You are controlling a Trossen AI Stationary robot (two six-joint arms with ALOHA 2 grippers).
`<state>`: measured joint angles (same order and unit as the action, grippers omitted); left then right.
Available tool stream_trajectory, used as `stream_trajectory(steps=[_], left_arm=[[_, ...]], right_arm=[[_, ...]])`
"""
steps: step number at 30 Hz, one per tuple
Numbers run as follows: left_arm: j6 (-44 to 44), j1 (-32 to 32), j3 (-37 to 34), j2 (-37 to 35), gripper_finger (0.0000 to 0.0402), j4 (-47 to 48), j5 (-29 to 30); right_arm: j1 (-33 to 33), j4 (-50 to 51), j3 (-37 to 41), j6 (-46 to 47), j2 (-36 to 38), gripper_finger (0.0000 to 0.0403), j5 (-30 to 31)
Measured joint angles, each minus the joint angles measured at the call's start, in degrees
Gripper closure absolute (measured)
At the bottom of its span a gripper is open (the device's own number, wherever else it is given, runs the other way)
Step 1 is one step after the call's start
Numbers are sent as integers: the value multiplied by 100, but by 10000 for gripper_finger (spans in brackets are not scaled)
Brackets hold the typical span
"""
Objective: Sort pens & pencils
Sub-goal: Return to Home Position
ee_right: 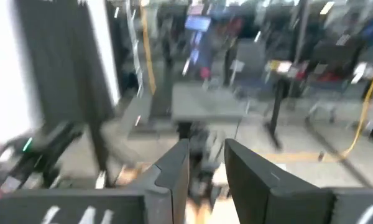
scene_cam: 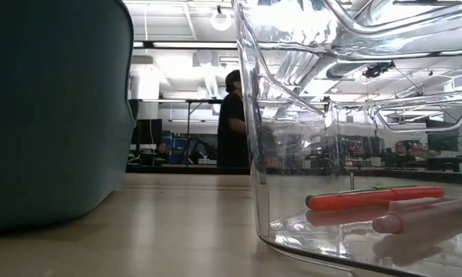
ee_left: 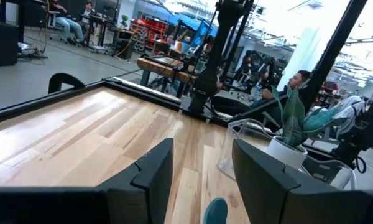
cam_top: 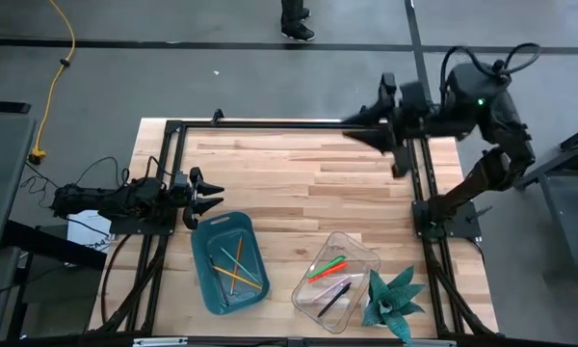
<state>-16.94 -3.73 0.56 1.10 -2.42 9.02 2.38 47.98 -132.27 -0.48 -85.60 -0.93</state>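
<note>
**Both the left gripper (cam_top: 217,195) and the right gripper (ee_right: 206,146) hold nothing**

We see the wooden table (cam_top: 299,183) carrying two bins and a potted plant, with one dark arm at each side. The left arm reaches in from the left edge. There the left gripper hangs just beside the far corner of the teal bin (cam_top: 200,255), its fingers partly open, and the left wrist view shows bare wood and a bit of the teal bin's edge between them. The right arm reaches inward along the back rail at the back right corner. It is blurred in the high view, but its own wrist view shows the two fingers a narrow gap apart with nothing between them.

The teal bin sits front left and the transparent bin (cam_top: 358,246) front right of centre, both turned askew to the table's edges. The green plant (cam_top: 393,294) stands just beside the transparent bin.

The pencils (cam_top: 233,270) — thin, yellow and orange — lie crossed inside the teal bin. The pens (cam_top: 326,269) lie in the transparent bin: a green one and a red-orange one side by side, and the black pen (cam_top: 333,299) a little apart from them. The low view also shows a pink pen (scene_cam: 423,215) near the red-orange one. A person (scene_cam: 232,123) stands in the room beyond.
</note>
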Motion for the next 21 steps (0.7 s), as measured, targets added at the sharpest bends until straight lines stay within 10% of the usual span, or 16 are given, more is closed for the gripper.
stream_trajectory(steps=[21], left_arm=[[14,0,0,0,250,-4,69]], right_arm=[[668,-128,-2,-450,947,311,-573]])
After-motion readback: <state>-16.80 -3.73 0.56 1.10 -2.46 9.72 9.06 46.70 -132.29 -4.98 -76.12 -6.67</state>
